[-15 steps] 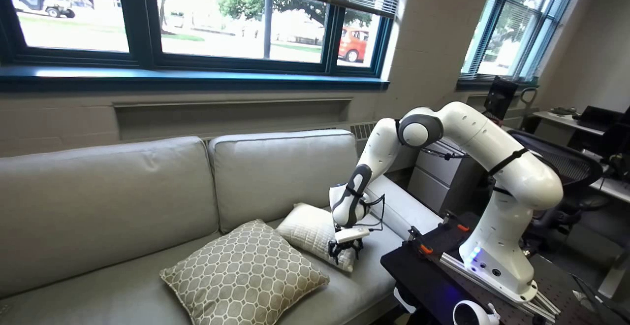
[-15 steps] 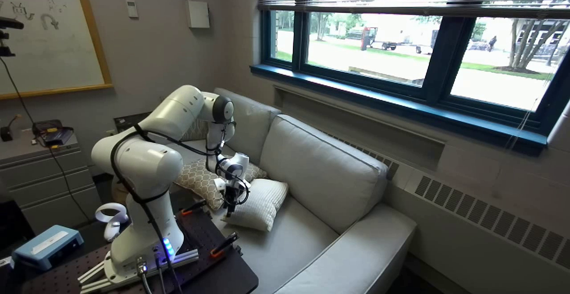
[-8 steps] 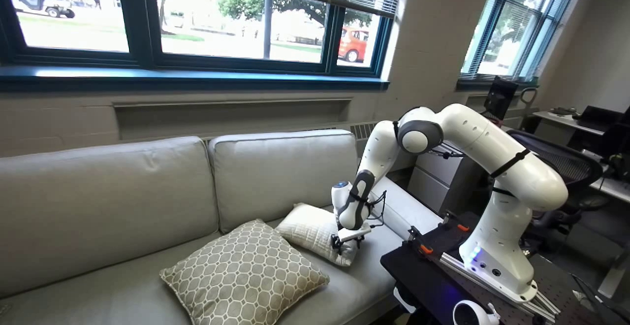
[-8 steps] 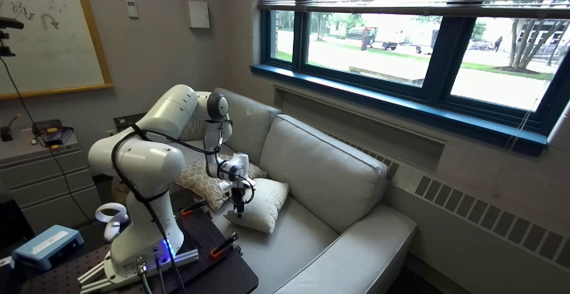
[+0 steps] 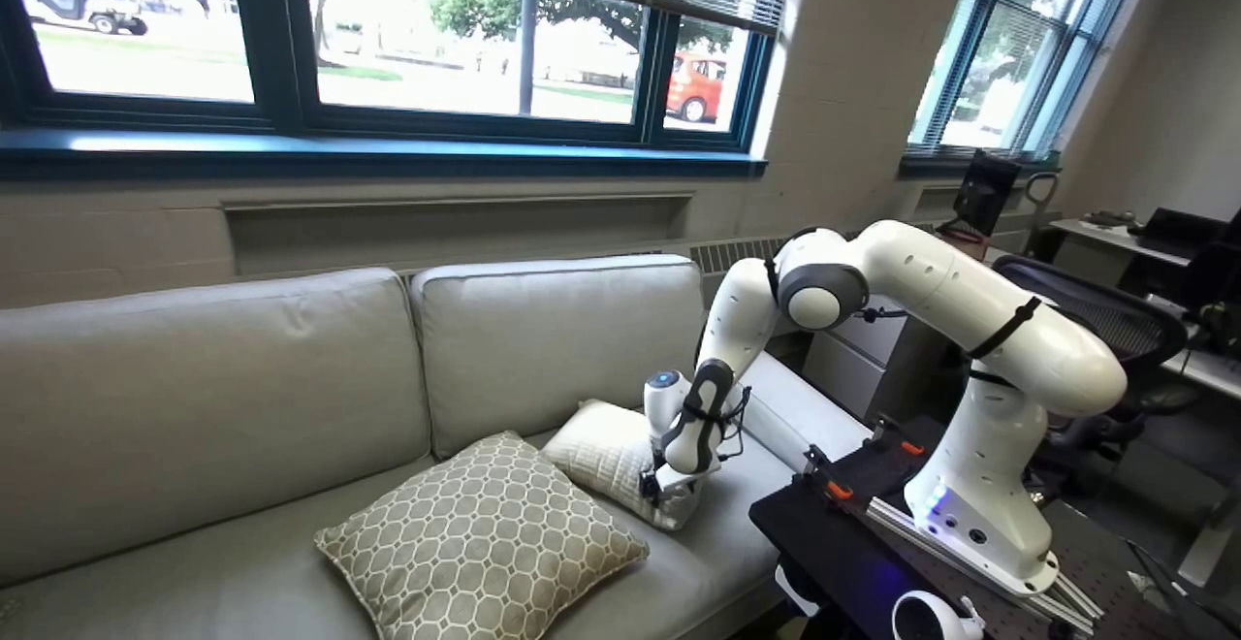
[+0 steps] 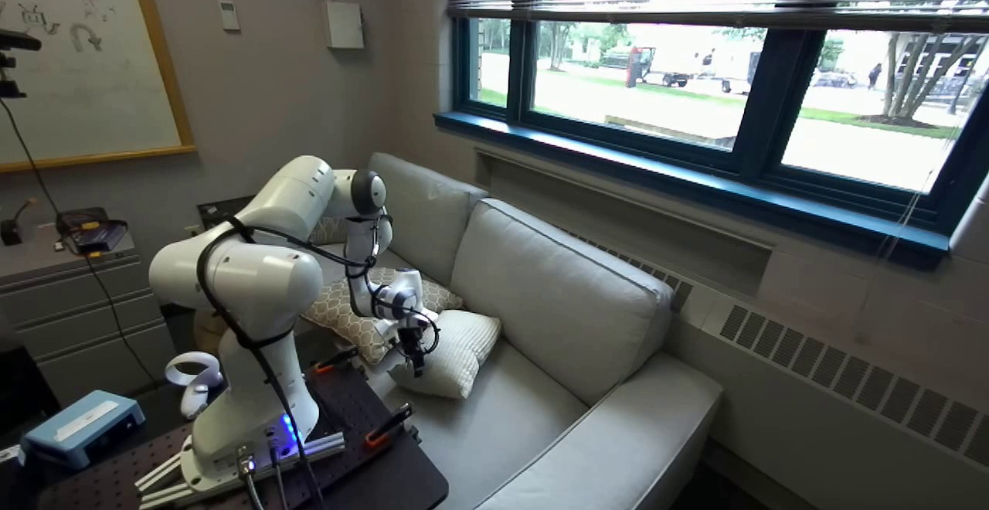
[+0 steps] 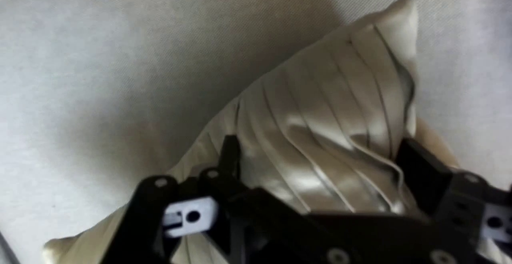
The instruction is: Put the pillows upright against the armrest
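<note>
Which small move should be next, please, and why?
Probably gently closing the black two-fingered hand: in the wrist view its jaws stand wide open, with ribbed fabric of the square cream-white pillow between them; this pillow lies apart from the padded grey armrest.

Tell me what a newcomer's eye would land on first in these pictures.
Probably the white robot arm, arching from the dark table over the couch in both exterior views. Next, the tan lattice pillow, lying on the couch beside the smaller cream-white pillow. In the wrist view, the black gripper stands out, its jaws wide apart over that creased cream-white pillow.
</note>
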Motion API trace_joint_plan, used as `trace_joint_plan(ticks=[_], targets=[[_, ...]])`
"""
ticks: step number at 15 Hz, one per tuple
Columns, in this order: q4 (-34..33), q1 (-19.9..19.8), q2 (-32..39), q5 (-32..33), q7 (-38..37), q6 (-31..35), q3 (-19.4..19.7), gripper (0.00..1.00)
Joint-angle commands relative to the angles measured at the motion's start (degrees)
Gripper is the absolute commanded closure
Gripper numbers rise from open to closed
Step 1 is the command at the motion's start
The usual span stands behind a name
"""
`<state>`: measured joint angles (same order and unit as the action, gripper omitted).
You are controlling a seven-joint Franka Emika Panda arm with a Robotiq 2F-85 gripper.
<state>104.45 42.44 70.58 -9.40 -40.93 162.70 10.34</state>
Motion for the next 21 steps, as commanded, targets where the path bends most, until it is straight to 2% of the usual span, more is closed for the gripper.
trace_joint_plan(ticks=[1,9,10,12,13,14,17,21], targets=[[-5.8,3.1,4.4,1.5,-1.9,-1.2,0.9,0.27],[-5.1,7.3,4.0,1.5,-3.2,-1.2,6.6,0.84],[-4.5,7.4,3.4,1.4,-3.4,-1.0,6.9,0.87],[-2.4,6.6,1.1,0.8,-3.5,-0.1,6.7,0.91],[-1.5,6.1,0.0,0.6,-3.6,0.4,6.5,0.87],[0.3,5.6,-1.9,0.2,-3.6,1.3,6.2,0.9],[8.2,2.7,-9.6,-1.4,-2.2,6.3,4.6,0.88],[19.2,-10.0,-22.3,-3.2,5.6,13.2,-4.7,0.88]])
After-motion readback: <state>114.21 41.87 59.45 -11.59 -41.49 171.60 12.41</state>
